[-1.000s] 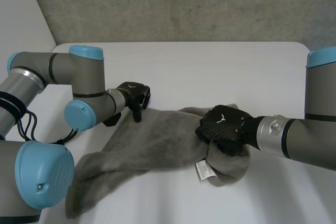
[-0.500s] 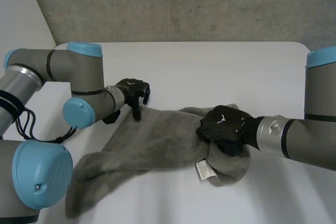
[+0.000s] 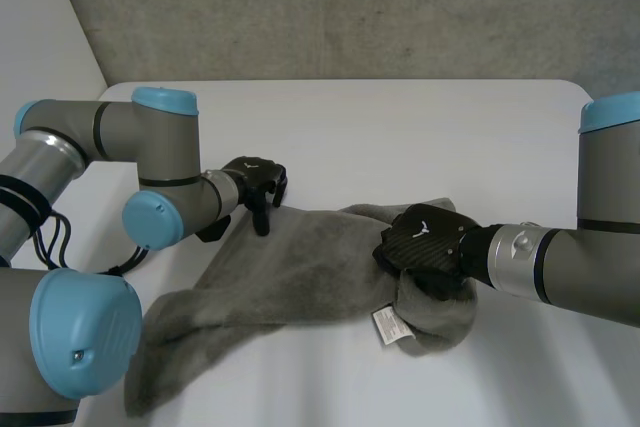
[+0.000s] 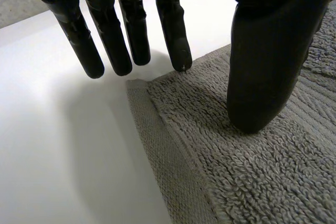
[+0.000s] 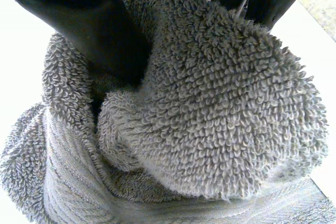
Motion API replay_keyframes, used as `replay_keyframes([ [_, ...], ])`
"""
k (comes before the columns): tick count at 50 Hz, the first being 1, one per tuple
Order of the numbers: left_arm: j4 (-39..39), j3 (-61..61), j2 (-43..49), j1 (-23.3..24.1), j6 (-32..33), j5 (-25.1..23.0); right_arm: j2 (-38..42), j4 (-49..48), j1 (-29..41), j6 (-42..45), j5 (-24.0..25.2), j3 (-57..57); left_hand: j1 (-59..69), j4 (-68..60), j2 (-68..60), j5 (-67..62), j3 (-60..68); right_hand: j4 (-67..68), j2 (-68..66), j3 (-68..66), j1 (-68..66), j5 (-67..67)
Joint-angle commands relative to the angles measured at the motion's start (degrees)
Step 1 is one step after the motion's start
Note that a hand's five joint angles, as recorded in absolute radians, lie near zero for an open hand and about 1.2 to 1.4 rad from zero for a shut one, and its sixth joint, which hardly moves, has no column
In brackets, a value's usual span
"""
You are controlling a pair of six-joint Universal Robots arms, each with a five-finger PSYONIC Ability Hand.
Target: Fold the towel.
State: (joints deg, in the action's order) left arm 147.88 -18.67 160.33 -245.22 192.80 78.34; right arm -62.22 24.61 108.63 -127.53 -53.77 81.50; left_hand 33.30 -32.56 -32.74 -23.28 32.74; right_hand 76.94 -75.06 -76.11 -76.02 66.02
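A grey terry towel (image 3: pixel 290 267) lies crumpled across the white table (image 3: pixel 400 137), with a white label (image 3: pixel 386 325) at its near right end. My left hand (image 3: pixel 258 179) is at the towel's far left corner. In the left wrist view its straight fingers (image 4: pixel 131 30) point down at the bare table just past the corner (image 4: pixel 137 86), and its thumb (image 4: pixel 262 72) rests on top of the towel (image 4: pixel 252 171). My right hand (image 3: pixel 425 237) is at the towel's right end, its thumb (image 5: pixel 89 19) and fingers curled round a bunched lump of towel (image 5: pixel 220 103).
The towel's near left end (image 3: pixel 150 377) trails toward the table's front edge, close to my left arm's base (image 3: pixel 85 332). A grey wall (image 3: pixel 350 7) stands behind the table.
My left hand shifted slightly away and back at the towel's corner, its fingers spreading a little. The right hand has kept its hold on the bunched end.
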Motion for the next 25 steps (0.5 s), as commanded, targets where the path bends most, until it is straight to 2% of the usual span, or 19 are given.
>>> replay_keyframes([
  [1, -0.2, -0.1, 0.0, 0.0, -0.1, 0.0, 0.3, 0.0, 0.0, 0.0, 0.0, 0.0, 12.2, -12.9, -12.7, -12.2, 12.7, 3.1, -4.9, -3.9, -4.0, 4.0],
  [9, -0.2, -0.1, -0.6, 0.2, -0.1, 0.5, 0.2, 0.0, 0.0, 0.0, -0.1, 0.0, 29.7, -30.5, -30.3, -29.7, 30.3, 3.1, -4.9, -3.9, -4.0, 4.0],
  [16, -0.2, -0.1, -1.1, 0.5, 0.0, 0.7, 0.2, 0.1, 0.0, 0.0, -0.2, 0.1, 29.9, -30.6, -30.5, -29.9, 30.5, 3.1, -4.9, -3.9, -4.0, 4.0],
  [22, -0.3, -0.1, -1.5, 0.7, -0.1, 0.8, 0.1, 0.1, 0.0, 0.0, -0.2, 0.0, 24.4, -25.1, -24.9, -24.4, 24.9, 3.1, -4.9, -3.9, -4.0, 4.0],
  [23, -0.4, -0.2, -1.9, 0.8, -0.1, 0.8, 0.1, 0.1, 0.0, 0.0, -0.3, 0.0, 18.5, -19.3, -19.1, -18.5, 19.1, 3.1, -4.9, -3.9, -4.0, 4.0],
  [24, -0.4, -0.2, -1.9, 0.8, -0.1, 0.8, 0.1, 0.1, 0.0, 0.0, -0.3, 0.0, 18.5, -19.2, -19.0, -18.5, 19.0, 3.1, -4.9, -3.9, -4.0, 4.0],
  [25, -0.4, -0.4, -2.3, 1.0, -0.1, 0.8, 0.1, 0.1, 0.0, 0.0, -0.3, 0.0, 2.6, -3.4, -3.2, -2.7, 3.2, 3.1, -4.9, -3.9, -4.0, 4.0],
])
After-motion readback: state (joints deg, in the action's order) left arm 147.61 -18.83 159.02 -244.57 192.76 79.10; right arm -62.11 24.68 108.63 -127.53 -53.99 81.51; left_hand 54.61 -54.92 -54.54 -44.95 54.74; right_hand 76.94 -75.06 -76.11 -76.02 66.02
